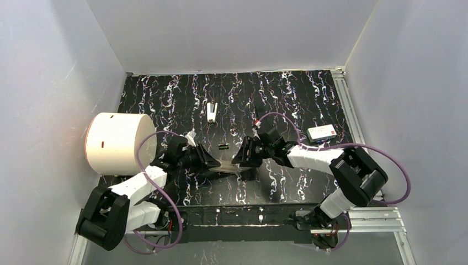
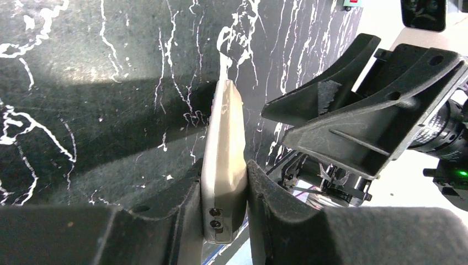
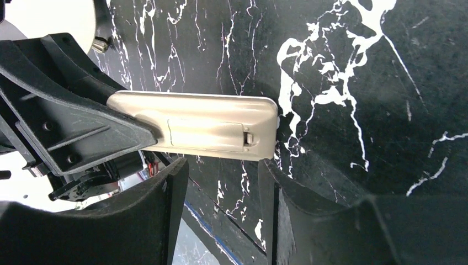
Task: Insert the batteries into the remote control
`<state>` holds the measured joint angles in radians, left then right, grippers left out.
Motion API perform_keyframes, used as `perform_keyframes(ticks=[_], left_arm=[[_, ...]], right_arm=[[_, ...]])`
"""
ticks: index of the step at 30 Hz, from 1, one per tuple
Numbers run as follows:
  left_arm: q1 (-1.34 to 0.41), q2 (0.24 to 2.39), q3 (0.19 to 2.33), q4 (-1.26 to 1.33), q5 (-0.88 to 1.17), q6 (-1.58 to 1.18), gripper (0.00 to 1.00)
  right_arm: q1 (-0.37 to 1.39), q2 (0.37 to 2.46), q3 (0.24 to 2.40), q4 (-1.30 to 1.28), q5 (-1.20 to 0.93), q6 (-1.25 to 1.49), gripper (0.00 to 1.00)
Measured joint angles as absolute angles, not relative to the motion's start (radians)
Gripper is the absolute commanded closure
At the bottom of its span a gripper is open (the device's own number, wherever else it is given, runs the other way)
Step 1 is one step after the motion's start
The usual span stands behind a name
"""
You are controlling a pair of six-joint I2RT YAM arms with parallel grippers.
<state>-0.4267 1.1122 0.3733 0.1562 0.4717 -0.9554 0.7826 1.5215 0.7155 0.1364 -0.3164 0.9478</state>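
The step in hand looks like opening the battery bay; no loading has begun. The left gripper point(image 2: 223, 169) pinches the remote point(image 3: 193, 130) by its front and back faces at one end, holding it on edge just above the table point(image 1: 287, 96), near the centre of the top view. The right gripper point(image 3: 223, 171) hangs beside the free end with its jaws spread and nothing between them.

In the right wrist view the remote's long axis runs left to right across the frame. Its back faces the camera, with the cover point(image 3: 207, 134) shut and the latch point(image 3: 249, 137) toward the right end. In the top view it points from the left gripper toward the right one, dipping slightly to the lower right.

Next, a right fingertip probably has to catch the latch and slide or lift the cover off while the left grip stays firm. A green battery point(image 1: 223, 147) lies just above the remote in the top view, ready to pick.
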Motion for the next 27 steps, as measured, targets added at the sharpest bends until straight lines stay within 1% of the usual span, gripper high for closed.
perform_keyframes(ticks=[4, 5, 15, 17, 19, 21, 27], left_arm=[[-0.428, 1.137, 0.368, 0.202, 0.476, -0.974, 1.00], [-0.428, 1.140, 0.367, 0.208, 0.477, -0.977, 1.00], [-0.428, 1.142, 0.348, 0.240, 0.480, -0.991, 1.00], [-0.428, 1.142, 0.346, 0.242, 0.480, -0.992, 1.00], [-0.428, 1.142, 0.346, 0.243, 0.480, -0.992, 1.00], [-0.428, 1.142, 0.346, 0.243, 0.480, -0.992, 1.00], [-0.428, 1.138, 0.340, 0.247, 0.480, -0.992, 1.00]], right_arm=[[0.790, 1.545, 0.709, 0.186, -0.321, 0.962, 0.54], [0.793, 1.551, 0.709, 0.199, -0.320, 0.964, 0.55], [0.807, 1.610, 0.710, 0.221, -0.295, 0.952, 0.55], [0.806, 1.611, 0.710, 0.221, -0.289, 0.941, 0.58], [0.807, 1.612, 0.710, 0.223, -0.286, 0.932, 0.65], [0.807, 1.612, 0.711, 0.223, -0.282, 0.923, 0.70], [0.807, 1.613, 0.724, 0.226, -0.278, 0.913, 0.71]])
